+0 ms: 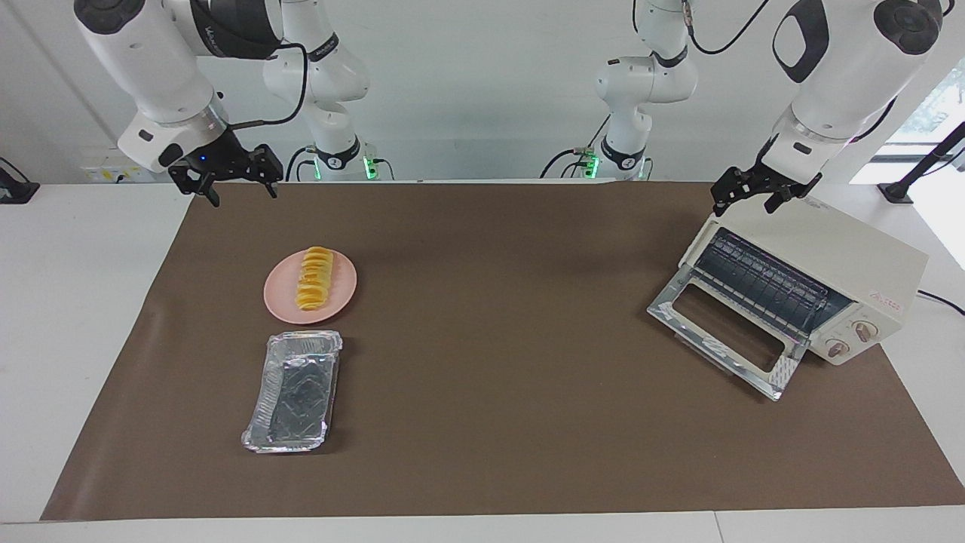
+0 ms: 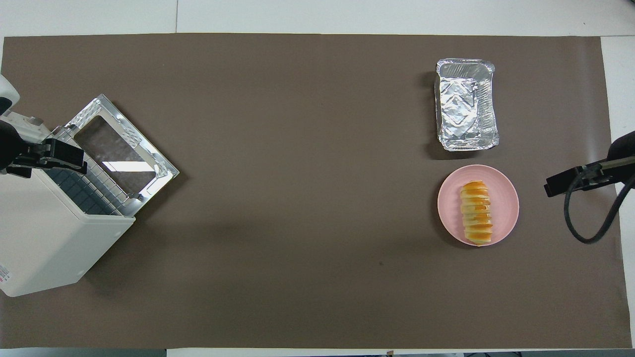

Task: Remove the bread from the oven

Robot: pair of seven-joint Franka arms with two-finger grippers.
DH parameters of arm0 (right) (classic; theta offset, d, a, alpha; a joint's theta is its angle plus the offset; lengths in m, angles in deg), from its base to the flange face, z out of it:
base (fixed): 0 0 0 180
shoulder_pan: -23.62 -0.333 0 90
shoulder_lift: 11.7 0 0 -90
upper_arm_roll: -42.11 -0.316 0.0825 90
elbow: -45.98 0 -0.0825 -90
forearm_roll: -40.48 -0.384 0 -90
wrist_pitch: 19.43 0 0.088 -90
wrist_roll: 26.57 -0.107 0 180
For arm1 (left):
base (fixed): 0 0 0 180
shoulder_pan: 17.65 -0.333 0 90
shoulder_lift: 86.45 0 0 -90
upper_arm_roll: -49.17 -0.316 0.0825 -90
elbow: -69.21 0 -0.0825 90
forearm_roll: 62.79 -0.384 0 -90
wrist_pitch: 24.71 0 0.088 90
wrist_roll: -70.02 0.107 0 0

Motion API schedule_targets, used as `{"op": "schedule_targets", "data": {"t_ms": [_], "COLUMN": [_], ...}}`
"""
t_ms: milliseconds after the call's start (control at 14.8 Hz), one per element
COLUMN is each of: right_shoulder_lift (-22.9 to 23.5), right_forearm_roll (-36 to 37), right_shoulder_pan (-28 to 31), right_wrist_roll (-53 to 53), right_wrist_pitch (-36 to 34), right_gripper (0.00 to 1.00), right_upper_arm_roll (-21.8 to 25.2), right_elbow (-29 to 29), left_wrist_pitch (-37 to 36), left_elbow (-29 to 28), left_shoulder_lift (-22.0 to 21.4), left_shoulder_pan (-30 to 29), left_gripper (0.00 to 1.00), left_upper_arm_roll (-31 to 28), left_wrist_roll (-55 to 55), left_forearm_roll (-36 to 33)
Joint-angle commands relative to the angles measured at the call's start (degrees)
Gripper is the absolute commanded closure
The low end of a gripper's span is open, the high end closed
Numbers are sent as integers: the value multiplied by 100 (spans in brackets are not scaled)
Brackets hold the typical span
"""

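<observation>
The bread (image 1: 314, 279), a ridged golden-yellow loaf, lies on a pink plate (image 1: 345, 292) toward the right arm's end of the table; it also shows in the overhead view (image 2: 476, 212). The cream-white oven (image 1: 852, 256) stands at the left arm's end with its glass door (image 1: 727, 332) dropped open and its wire rack (image 1: 761, 275) bare. It also shows in the overhead view (image 2: 49, 238). My left gripper (image 1: 745, 207) hangs open and empty over the oven's top edge. My right gripper (image 1: 243, 194) hangs open and empty over the mat's edge, about as far from the robots as the plate.
An empty crinkled silver foil tray (image 1: 294, 392) lies just farther from the robots than the plate. A brown mat (image 1: 497, 362) covers the table. The oven's cable (image 1: 942, 300) trails off at the left arm's end.
</observation>
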Motion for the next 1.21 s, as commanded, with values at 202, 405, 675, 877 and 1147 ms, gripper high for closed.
{"op": "schedule_targets", "data": {"t_ms": [202,405,675,877,1147], "right_shoulder_lift": [118,118,110,145,145], "right_forearm_roll": [-66,-39,-31,-39,-39], "right_shoulder_pan": [143,143,134,152,143], "right_wrist_roll": [66,75,66,75,84], "right_wrist_pitch": [-103,178,170,179,179], "right_gripper": [0,0,0,0,0], "right_upper_arm_roll": [-40,4,22,39,136], "right_elbow": [-192,-51,-51,-121,-139], "left_wrist_pitch": [86,95,104,104,113], "left_elbow": [69,78,78,78,78], "left_shoulder_lift": [31,40,31,31,31], "left_shoulder_pan": [-54,-28,-19,-10,-10], "left_gripper": [0,0,0,0,0], "left_upper_arm_roll": [14,14,14,14,14], "left_wrist_roll": [55,29,12,11,11], "left_forearm_roll": [-37,-37,-29,-20,-20]}}
